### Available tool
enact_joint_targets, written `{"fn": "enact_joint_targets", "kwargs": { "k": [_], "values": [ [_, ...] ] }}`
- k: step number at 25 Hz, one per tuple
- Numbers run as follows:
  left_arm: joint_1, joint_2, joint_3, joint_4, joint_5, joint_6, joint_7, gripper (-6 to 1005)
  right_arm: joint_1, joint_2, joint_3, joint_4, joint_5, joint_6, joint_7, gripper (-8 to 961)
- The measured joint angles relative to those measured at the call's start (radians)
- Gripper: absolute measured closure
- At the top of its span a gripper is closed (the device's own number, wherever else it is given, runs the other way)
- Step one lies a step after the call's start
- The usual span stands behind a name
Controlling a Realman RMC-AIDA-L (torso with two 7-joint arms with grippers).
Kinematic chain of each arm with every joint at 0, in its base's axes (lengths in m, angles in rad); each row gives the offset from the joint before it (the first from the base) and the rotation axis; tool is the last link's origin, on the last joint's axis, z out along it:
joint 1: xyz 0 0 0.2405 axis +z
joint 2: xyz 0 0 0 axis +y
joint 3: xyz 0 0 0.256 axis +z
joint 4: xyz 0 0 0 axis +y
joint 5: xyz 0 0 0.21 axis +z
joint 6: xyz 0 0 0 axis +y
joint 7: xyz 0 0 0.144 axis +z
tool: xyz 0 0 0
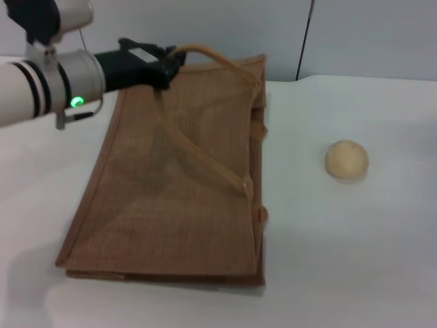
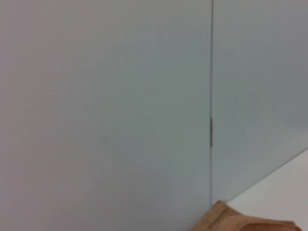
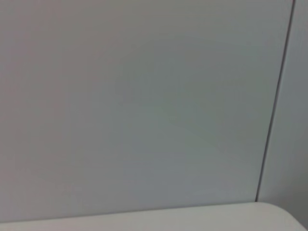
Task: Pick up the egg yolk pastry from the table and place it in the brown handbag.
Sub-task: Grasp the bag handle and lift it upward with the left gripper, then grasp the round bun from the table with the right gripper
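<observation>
The egg yolk pastry (image 1: 346, 160), a small pale tan ball, sits on the white table (image 1: 355, 260) to the right of the brown handbag (image 1: 177, 191). The handbag is a large woven tote with its mouth toward the right. My left gripper (image 1: 169, 65) is at the bag's far edge, shut on one arched handle (image 1: 205, 51) and holding it up. The second handle (image 1: 205, 160) lies across the bag's side. A tan piece of the bag (image 2: 240, 222) shows in the left wrist view. My right gripper is out of view.
A grey wall panel with a vertical seam (image 1: 304, 41) stands behind the table. The right wrist view shows only that wall and the table's far edge (image 3: 192, 216). Bare tabletop lies between the bag and the pastry.
</observation>
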Motion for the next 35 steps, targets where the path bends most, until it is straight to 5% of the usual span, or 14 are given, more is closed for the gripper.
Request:
{"fn": "enact_joint_targets", "kwargs": {
  "k": [4, 9, 16, 23, 35],
  "values": [
    [0.031, -0.033, -0.108, 0.189, 0.319, -0.085, -0.242, 878, 0.000, 0.000, -0.005, -0.005, -0.002, -0.011, 0.000, 72],
    [0.004, -0.073, -0.295, 0.361, 0.518, -0.303, -0.404, 878, 0.018, 0.000, -0.007, -0.008, -0.004, -0.054, -0.003, 72],
    [-0.028, -0.071, -0.387, 0.550, 0.699, -0.434, -0.588, 878, 0.026, 0.000, -0.011, -0.008, -0.007, -0.088, -0.003, 72],
    [-0.134, -0.065, -0.516, 0.683, 0.802, -0.676, -0.646, 878, 0.029, 0.000, -0.018, -0.045, -0.064, -0.150, -0.003, 72],
    [-0.196, -0.044, -0.545, 0.815, 0.879, -0.846, -0.667, 878, -0.014, -0.014, -0.012, -0.234, -0.197, -0.181, -0.004, 72]
  ]
}}
